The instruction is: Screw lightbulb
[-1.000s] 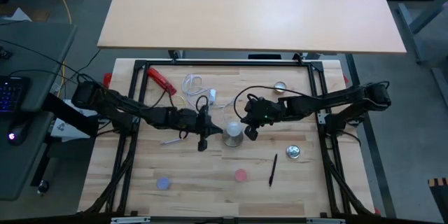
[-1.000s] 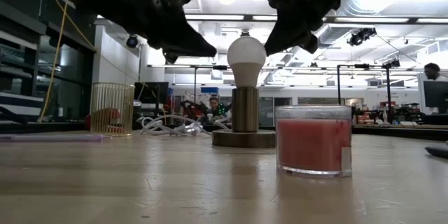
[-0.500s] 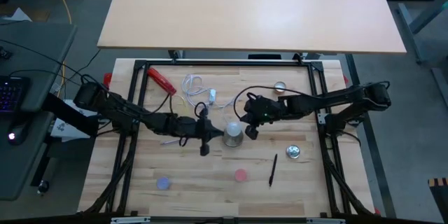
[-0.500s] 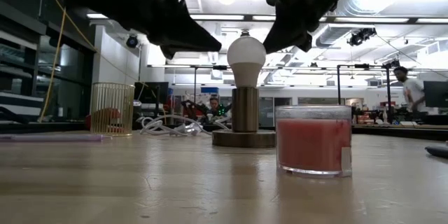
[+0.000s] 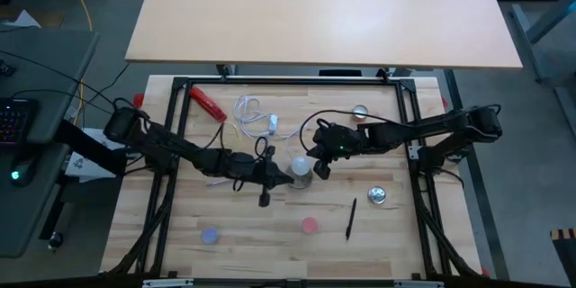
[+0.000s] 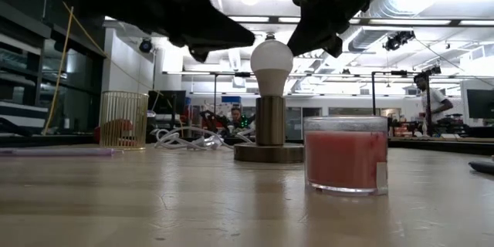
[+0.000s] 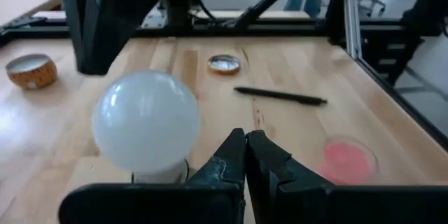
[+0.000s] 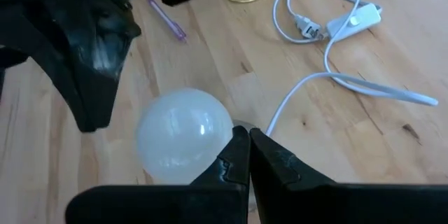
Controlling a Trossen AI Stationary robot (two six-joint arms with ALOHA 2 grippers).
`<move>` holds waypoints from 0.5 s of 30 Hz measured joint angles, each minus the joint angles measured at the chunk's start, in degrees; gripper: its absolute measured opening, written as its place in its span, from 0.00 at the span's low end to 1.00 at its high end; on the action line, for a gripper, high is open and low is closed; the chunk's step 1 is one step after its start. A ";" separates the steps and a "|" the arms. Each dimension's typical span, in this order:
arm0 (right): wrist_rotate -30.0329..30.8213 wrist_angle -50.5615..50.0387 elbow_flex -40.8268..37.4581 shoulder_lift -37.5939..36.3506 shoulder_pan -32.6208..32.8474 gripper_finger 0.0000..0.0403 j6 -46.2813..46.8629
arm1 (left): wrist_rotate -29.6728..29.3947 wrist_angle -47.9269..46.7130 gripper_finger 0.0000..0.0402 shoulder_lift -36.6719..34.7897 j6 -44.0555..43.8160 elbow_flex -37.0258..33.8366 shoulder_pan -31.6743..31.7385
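Note:
The white frosted lightbulb [image 6: 271, 62] stands upright, its base in the grey round socket stand [image 6: 269, 151] at the table's middle [image 5: 300, 170]. My left gripper [image 5: 284, 178] is shut and empty, its tips just left of the globe, with a gap showing in the left wrist view [image 7: 246, 143]. My right gripper [image 5: 316, 170] is shut, its tips close to the globe's right side [image 8: 248, 138]. In the low view both grippers hang over the bulb's top. My right gripper's shut fingertips [image 8: 240, 142] stand right beside the edge of the bulb's globe [image 8: 220, 131], coming slanting down from the table's right. I cannot tell whether they touch it.
A pink jar [image 6: 345, 154] stands near the front, with a black pen [image 5: 351, 218] and a silver disc [image 5: 377, 196] to the right. A white cable [image 5: 256, 117], a red tool [image 5: 207, 103] and a gold wire cup [image 6: 123, 120] lie at the back left. A purple pen [image 8: 166, 19] lies left.
My left gripper has gone toward the table's front edge and slightly right, and stays shut. The bulb and its stand have kept still. My right gripper has kept its place.

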 joint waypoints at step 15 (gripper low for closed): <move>0.01 1.77 0.00 0.93 -0.34 0.00 -4.28 | -0.07 -2.89 0.00 6.75 0.00 7.21 0.79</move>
